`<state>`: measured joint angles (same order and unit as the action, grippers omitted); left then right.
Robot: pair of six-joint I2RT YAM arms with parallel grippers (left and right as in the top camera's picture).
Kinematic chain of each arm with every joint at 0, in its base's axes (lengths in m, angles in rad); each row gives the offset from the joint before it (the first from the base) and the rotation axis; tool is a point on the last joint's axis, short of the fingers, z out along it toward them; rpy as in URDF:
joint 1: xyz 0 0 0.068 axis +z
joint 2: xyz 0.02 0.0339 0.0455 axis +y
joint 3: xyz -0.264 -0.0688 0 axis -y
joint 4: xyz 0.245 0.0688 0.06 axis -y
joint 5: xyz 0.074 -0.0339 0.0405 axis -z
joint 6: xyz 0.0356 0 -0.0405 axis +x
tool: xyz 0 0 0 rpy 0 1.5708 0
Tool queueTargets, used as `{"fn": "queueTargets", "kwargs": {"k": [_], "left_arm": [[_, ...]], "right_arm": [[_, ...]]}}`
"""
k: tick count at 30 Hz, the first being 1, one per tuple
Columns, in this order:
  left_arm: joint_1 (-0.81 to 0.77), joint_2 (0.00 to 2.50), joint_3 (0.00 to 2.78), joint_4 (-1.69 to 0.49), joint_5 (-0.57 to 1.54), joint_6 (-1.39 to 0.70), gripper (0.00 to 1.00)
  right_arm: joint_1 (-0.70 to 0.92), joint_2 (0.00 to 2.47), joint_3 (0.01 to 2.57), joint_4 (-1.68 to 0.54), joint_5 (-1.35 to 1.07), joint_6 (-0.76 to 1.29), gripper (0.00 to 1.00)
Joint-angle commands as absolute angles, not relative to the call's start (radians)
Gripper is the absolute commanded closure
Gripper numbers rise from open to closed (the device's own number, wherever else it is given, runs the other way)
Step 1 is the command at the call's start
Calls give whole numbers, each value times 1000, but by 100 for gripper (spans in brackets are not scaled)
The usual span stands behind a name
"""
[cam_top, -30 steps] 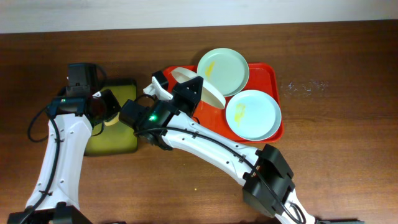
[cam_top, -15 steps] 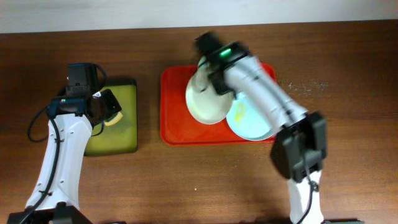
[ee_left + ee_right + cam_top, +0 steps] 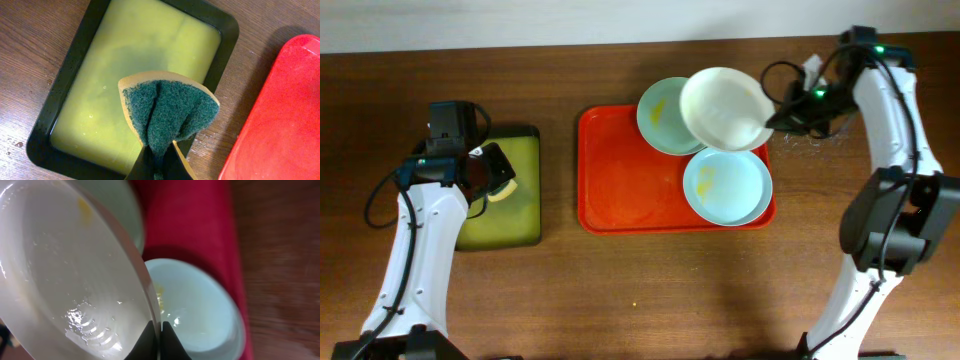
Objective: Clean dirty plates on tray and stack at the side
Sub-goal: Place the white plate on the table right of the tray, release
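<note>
My right gripper is shut on the rim of the white plate and holds it tilted above the red tray's far right part. In the right wrist view the wet white plate fills the left, pinched in the jaws. Two pale blue-green plates with yellow smears lie on the tray: one at the back, partly under the white plate, one at the front right, also in the right wrist view. My left gripper is shut on a green-and-yellow sponge over the black tray.
A black-rimmed tray with yellow-green liquid stands left of the red tray; it also shows in the left wrist view. Bare wooden table lies right of the red tray.
My right arm has swung from the left side across the tray to the right, carrying the white plate. The left arm with the sponge has stayed in place.
</note>
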<state>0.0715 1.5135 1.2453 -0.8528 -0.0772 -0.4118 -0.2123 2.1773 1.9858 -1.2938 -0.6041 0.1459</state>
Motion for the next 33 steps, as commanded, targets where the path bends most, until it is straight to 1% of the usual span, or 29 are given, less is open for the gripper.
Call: {"fn": "queueTargets", "kwargs": {"k": [1,4,9,10,12,15,18,28,29,31,32,33], "left_arm": [[75,1517,1245,-850,-67,-421,100],[75,1517,1245,-850,-67,-421,100],[75,1517,1245,-849,-67,-421,100],[75,1517,1245,-850,-67,-421,100],[75,1517,1245,-849,-67,-421,100],[75,1517,1245,-843,-67,-421,100],[75,1517,1245,-843,-67,-421,100],[75,1517,1245,-843,-66,-421,100],[75,1517,1245,-843,-67,-421,100],[75,1517,1245,-843,-67,-421,100],[75,1517,1245,-842,-67,-421,100],[75,1517,1245,-842,-67,-421,100]], "right_arm": [[-339,2151,1959,-1294,-636,134,96],[-421,2151,1927,-1290,-635,91,96],[-492,2151,1872,-1234,-611,59,96],[-498,2151,1860,-1213,-563,60,96],[-497,2151,1826,-1174,-454,98,96],[-495,2151,1766,-1112,-397,113,96],[-499,2151,1739,-1056,-229,202,96],[-512,2151,1739,-964,-223,204,95],[-511,2151,1739,-964,-223,212,87],[-511,2151,1739,-976,-224,219,50],[-511,2151,1739,-992,-236,219,36],[-511,2149,1740,-1010,-250,219,29]]}}
